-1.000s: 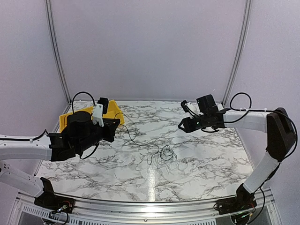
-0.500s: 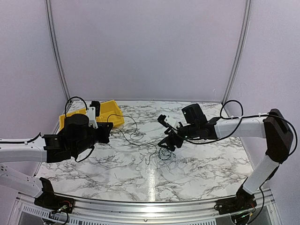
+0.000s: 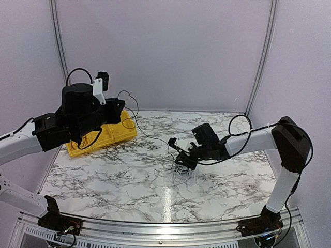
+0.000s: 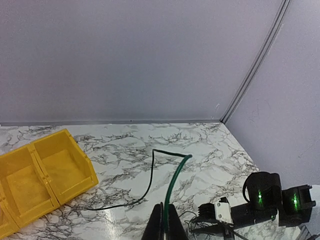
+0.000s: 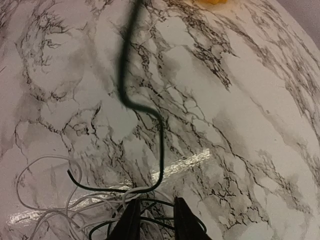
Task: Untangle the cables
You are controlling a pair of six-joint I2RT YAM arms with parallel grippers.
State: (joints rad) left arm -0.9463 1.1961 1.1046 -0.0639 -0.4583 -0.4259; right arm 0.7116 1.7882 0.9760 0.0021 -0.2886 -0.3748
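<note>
Left arm has lifted since a second ago, drawing one cable up with it. The right arm has swung in from the far right and come down onto the tangle of cables (image 5: 107,190).

Left gripper (image 4: 163,225): fingers (image 4: 156,227) together, clamped on the greenish cable (image 4: 175,185). The cable rises straight ahead of the tips, bends sharply left, looks dark from there and falls in a slack curve to the marble table (image 4: 210,165) ahead-left. Farther left of the fingers: yellow bin (image 4: 75,184).

Right gripper (image 5: 156,201): fingers a narrow gap apart, low at the table. Dark strands of the tangle cross between them; cannot tell whether they are pinched. Pale loops spread left of the fingers. One dark cable leaves the tangle just ahead of the tips and climbs away in an S-bend, blurred at its far end.

Top view: a thin cable spans from the tangle up toward the left gripper.
</note>
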